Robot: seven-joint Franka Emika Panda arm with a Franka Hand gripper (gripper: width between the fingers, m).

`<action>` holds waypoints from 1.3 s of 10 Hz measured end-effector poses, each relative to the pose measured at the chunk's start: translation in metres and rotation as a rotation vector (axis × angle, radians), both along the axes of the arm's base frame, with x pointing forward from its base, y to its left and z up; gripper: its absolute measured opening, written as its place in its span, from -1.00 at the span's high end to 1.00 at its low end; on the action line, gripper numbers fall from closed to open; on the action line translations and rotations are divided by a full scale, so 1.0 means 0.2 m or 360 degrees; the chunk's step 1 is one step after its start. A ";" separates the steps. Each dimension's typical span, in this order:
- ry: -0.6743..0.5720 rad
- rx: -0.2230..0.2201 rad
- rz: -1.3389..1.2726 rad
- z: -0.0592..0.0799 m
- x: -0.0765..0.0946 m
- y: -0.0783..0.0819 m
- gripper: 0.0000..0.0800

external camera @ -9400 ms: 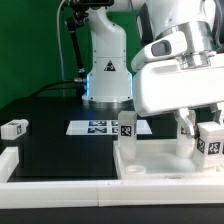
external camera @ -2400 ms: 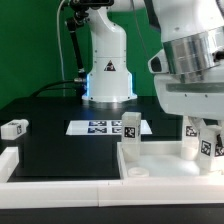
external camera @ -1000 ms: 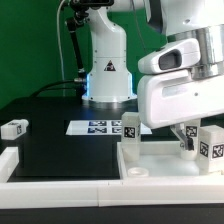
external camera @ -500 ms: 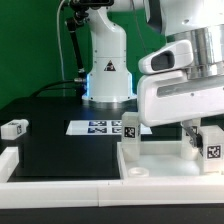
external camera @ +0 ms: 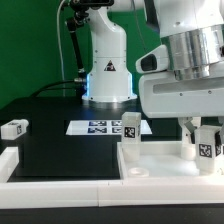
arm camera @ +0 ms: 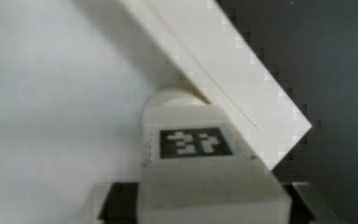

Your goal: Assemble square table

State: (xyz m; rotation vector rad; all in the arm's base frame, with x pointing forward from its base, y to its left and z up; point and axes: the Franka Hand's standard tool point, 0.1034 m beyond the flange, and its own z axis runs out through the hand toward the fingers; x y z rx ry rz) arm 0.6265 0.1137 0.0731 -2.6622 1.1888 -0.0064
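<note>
The white square tabletop (external camera: 160,162) lies at the exterior view's lower right, rim up. One stubby white leg (external camera: 128,129) with a tag stands upright in its far left corner. My gripper (external camera: 203,146) is shut on a second tagged leg (external camera: 205,150), held upright at the tabletop's near right corner. In the wrist view this leg (arm camera: 197,140) sits between my dark fingers (arm camera: 130,201), against the tabletop's raised rim (arm camera: 229,60). A third leg (external camera: 13,128) lies loose on the black table at the left.
The marker board (external camera: 98,127) lies flat in front of the arm's base (external camera: 106,70). Long white border rails (external camera: 60,187) run along the front and the left edge of the black table.
My hand has turned about its vertical axis with the leg in its grip. The leg's tag has shifted slightly, and the leg stays at the same corner.
</note>
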 end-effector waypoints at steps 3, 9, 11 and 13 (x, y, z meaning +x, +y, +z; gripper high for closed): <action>0.0154 0.0133 -0.0540 0.00 -0.01 0.02 0.27; 0.0057 0.0001 0.0082 0.01 -0.02 0.04 -0.37; 0.0002 -0.0022 0.0375 0.01 -0.01 0.04 -0.61; -0.0049 -0.0055 0.0648 0.01 -0.02 0.04 -0.62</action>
